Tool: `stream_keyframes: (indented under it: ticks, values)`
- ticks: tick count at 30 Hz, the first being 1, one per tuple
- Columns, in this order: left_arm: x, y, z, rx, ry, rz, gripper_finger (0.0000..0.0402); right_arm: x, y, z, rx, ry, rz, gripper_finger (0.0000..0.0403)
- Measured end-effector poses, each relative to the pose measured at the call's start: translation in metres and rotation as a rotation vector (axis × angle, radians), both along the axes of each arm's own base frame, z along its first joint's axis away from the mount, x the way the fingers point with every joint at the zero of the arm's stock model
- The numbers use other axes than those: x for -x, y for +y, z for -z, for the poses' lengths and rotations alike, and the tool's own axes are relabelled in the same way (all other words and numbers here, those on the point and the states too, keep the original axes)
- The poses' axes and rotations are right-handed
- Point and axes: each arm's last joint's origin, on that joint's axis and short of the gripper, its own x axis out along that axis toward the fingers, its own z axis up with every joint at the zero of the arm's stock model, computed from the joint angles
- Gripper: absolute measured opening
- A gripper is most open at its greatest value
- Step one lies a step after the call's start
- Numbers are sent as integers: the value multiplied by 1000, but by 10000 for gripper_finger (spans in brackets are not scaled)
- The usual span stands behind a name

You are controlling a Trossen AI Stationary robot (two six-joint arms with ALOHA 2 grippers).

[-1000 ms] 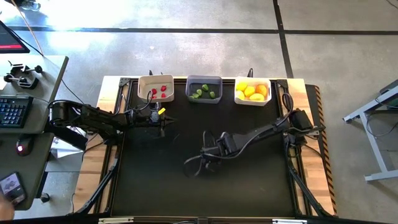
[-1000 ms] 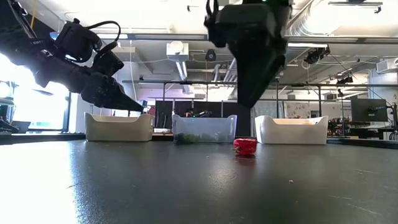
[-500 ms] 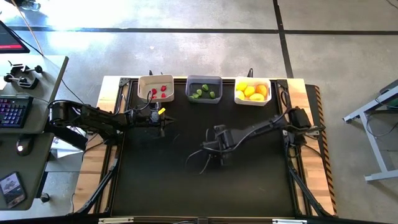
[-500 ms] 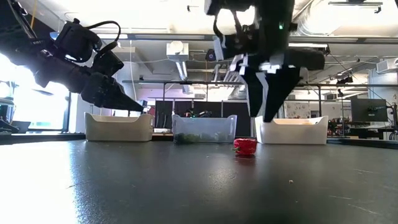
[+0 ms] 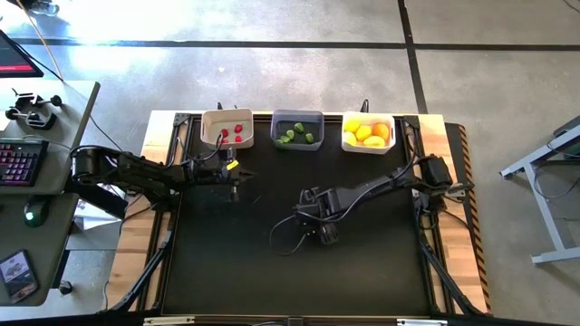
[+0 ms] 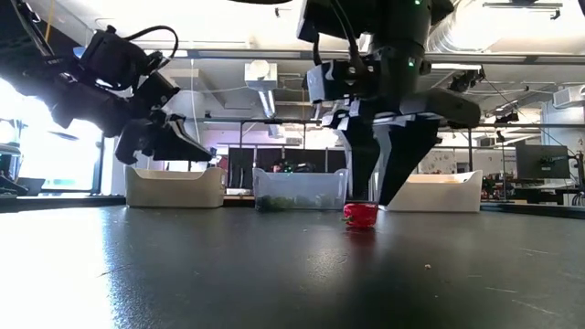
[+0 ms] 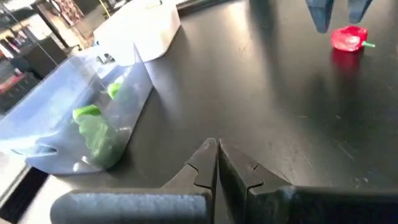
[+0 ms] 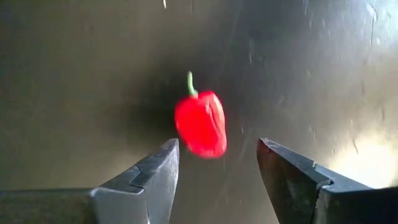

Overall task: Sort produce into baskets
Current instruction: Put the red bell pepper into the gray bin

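Low view: nearest the camera we see the bare black counter (image 6: 274, 283), and farther back at its middle a single red pepper (image 6: 360, 214) lying on the surface. Directly above the pepper hangs the right claw (image 6: 377, 187), its two fingers spread apart and pointing down on either side of the pepper, not touching it. In the right wrist view the red pepper (image 8: 201, 123) with its short green stem lies between and just beyond the open fingers (image 8: 155, 171), with clear gaps on both sides.

In the high view we place the right claw (image 5: 313, 225) near the centre of the counter (image 5: 227, 272), the pepper itself hidden beneath it. The left claw (image 5: 237, 175) sits toward 10 o'clock from the centre, above the counter and just short of the cream-white basket (image 5: 207, 136); in the left wrist view its fingers (image 7: 208, 165) are pressed together and hold nothing.

Farthest away, along the 12 o'clock edge, stand the three baskets in a row. The cream-white basket at 11 o'clock holds red pieces (image 5: 237, 130); the dark grey basket (image 5: 297, 116) at 12 o'clock holds green pieces (image 5: 288, 137); the white basket (image 5: 347, 145) at 1 o'clock holds yellow-orange pieces (image 5: 364, 132).
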Motion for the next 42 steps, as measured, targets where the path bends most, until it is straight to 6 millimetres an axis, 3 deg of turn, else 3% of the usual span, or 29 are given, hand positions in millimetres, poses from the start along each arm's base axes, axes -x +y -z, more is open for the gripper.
stream_keyframes:
  ticks: [9,21,27,33,37,42]
  values:
    - [0,0,1,150,-22,-50,2,3,0,15,-11,-26,-35,195]
    - [5,-1,11,356,45,-149,2,2,-5,21,-35,-65,26,13]
    - [2,-2,7,373,15,-118,2,-12,-32,18,-73,-175,161,19]
    - [-10,-19,-5,361,-36,118,7,-31,-69,9,-84,-371,234,8]
    - [-19,-33,-12,282,-52,137,34,-40,-88,2,-85,-493,237,8]
    - [-26,-43,-19,246,-79,53,90,-44,-94,-1,-78,-541,187,8]
